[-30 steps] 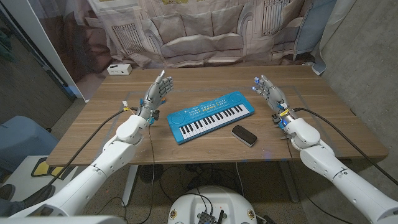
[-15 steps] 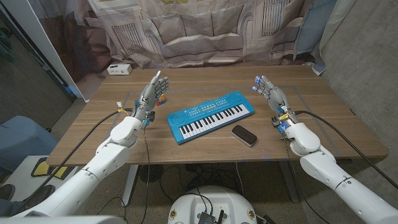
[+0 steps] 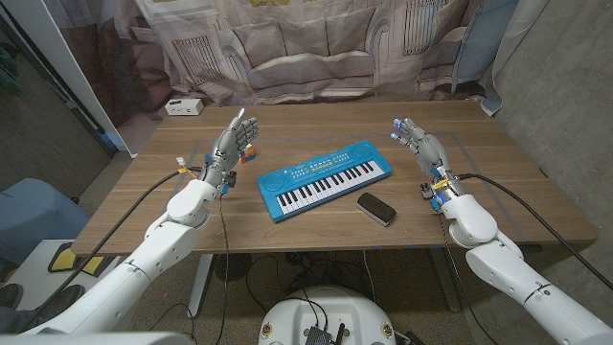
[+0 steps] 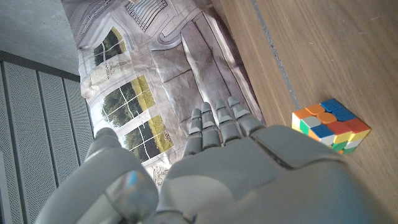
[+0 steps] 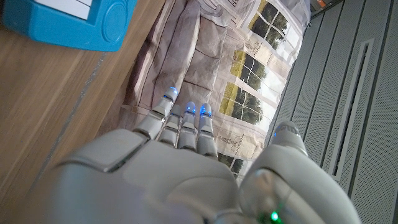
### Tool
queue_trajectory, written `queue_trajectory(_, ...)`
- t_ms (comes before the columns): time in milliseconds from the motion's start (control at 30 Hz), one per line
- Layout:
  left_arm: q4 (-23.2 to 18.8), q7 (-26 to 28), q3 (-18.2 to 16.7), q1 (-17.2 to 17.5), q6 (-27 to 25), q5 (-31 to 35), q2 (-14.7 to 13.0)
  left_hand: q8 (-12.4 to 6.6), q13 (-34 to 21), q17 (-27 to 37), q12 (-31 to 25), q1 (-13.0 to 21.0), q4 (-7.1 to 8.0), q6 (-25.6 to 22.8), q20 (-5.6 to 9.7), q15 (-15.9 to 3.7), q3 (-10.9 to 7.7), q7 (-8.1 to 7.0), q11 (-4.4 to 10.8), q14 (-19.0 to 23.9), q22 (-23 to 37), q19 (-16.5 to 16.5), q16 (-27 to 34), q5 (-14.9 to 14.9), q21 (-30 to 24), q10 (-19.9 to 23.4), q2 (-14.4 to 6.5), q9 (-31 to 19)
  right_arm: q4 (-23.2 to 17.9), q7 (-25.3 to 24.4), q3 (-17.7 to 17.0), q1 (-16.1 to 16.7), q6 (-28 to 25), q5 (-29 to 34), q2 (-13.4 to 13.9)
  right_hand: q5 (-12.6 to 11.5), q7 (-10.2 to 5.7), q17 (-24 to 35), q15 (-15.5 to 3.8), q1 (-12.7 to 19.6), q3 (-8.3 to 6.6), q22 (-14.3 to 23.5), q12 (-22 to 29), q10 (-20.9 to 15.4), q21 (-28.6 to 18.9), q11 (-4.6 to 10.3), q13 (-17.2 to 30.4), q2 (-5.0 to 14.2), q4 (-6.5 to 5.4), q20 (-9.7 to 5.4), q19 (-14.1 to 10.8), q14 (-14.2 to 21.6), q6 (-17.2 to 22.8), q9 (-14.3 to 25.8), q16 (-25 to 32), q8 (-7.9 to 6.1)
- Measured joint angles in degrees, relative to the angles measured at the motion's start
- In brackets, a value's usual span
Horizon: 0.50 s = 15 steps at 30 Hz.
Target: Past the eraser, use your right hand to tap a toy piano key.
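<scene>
Head view shows the right hand (image 3: 419,146) empty, fingers apart, raised at the table's (image 3: 517,192) right side, well apart from the blue toy piano (image 3: 324,178). Over the last second it has drifted and risen a little, so the tap has likely not begun. The left hand (image 3: 235,142), also released with fingers spread, has edged slightly left and far, beside a colour cube (image 4: 331,126). A dark eraser (image 3: 375,208) lies just near-right of the piano. No containers appear; a small white box (image 3: 182,106) sits at the far-left edge.
</scene>
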State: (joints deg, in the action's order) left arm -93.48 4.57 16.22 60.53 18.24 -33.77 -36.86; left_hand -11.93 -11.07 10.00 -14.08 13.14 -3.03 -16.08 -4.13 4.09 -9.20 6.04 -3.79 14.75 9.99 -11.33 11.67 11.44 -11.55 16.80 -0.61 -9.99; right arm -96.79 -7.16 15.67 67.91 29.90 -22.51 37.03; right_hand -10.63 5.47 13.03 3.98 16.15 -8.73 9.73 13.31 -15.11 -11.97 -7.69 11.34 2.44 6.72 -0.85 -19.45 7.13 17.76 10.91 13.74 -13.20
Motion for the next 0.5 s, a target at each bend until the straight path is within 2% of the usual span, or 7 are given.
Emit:
queue_trajectory(100, 0.02, -0.19, 0.00, -0.01, 0.06, 0.00, 0.01, 0.00, 0.00, 0.00, 0.00, 0.00, 0.00, -0.37, 0.00, -0.02, 0.00, -0.08, 0.02, 0.02, 0.00, 0.00, 0.00, 0.00, 0.00, 0.02, 0.00, 0.00, -0.70, -0.37, -0.24, 0.72, 0.00, 0.52, 0.16, 0.00, 0.48, 0.00, 0.00, 0.00, 0.00, 0.00, -0.46, 0.72, 0.33, 0.09, 0.00, 0.00, 0.00, -0.10, 0.10, -0.62, -0.48, 0.00, 0.00, 0.38)
queue_trajectory(500, 0.66, -1.01, 0.44, -0.47, 0.50, 0.17, 0.13, 0.00, 0.00, 0.00, 0.00, 0.30, -0.03, -0.61, 0.00, -0.31, -0.04, -0.01, 0.11, 0.30, 0.00, 0.00, -0.24, 0.00, 0.00, 0.72, -0.31, 0.00, -3.70, -3.32, -1.08, 3.46, -1.11, 5.22, 0.79, 0.00, 0.26, 0.01, 0.00, 0.00, -0.24, 0.00, -0.49, 0.80, 0.32, 0.01, -0.01, 0.00, 0.24, -0.09, 0.10, -0.61, -0.69, 0.00, -0.44, 0.82)
